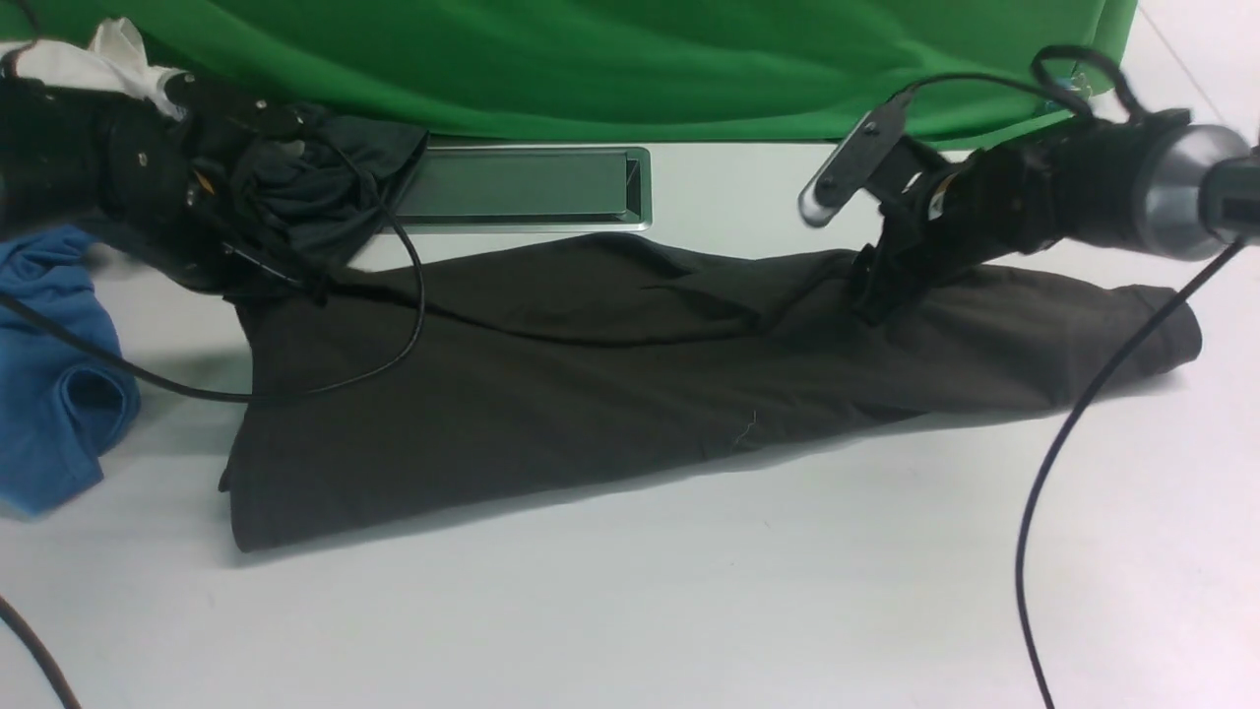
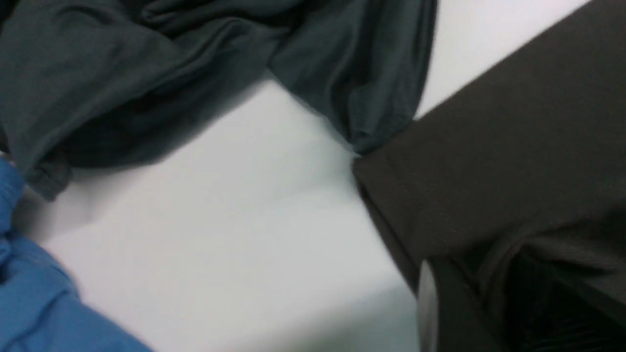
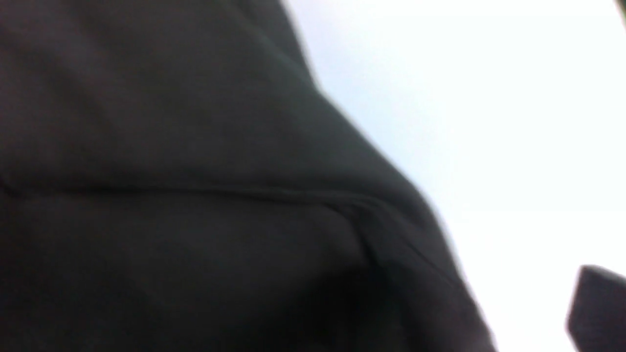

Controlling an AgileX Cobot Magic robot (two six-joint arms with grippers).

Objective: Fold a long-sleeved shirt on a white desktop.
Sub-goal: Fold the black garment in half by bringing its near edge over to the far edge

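White desktop (image 1: 630,611) is filling the near strip of the front view. Long-sleeved shirt (image 1: 610,384) is lying across the middle of it as one long dark band running 9 o'clock to 3 o'clock. The band is wider at the 9 o'clock end and narrower and rounded at the 3 o'clock end.

Right gripper (image 1: 874,290) is angling down from 2 o'clock, with its tip touching the shirt's far edge right of centre. Creases are fanning out from that spot. Finger opening: wide. The right wrist view is showing only blurred dark fabric close up, plus one dark fingertip (image 3: 596,303) at the frame edge.

Left gripper (image 1: 246,276) is sitting at 10 o'clock by the shirt's far-left corner. It is black against dark cloth, so finger spread and any hold on the cloth can't be told. The left wrist view is clearer.

Grey-teal garment (image 1: 335,187) is lying bunched under the left arm at 10 o'clock, its edge touching the shirt's corner. Blue shirt (image 1: 49,384) is lying at 9 o'clock, near the band's left end, with white showing between them. Hatch (image 1: 522,187) is sitting at 12 o'clock, just behind the shirt's far edge, with green backdrop (image 1: 640,59) hanging behind it. Black cable (image 1: 413,295) is looping from the left arm over the shirt's left end.
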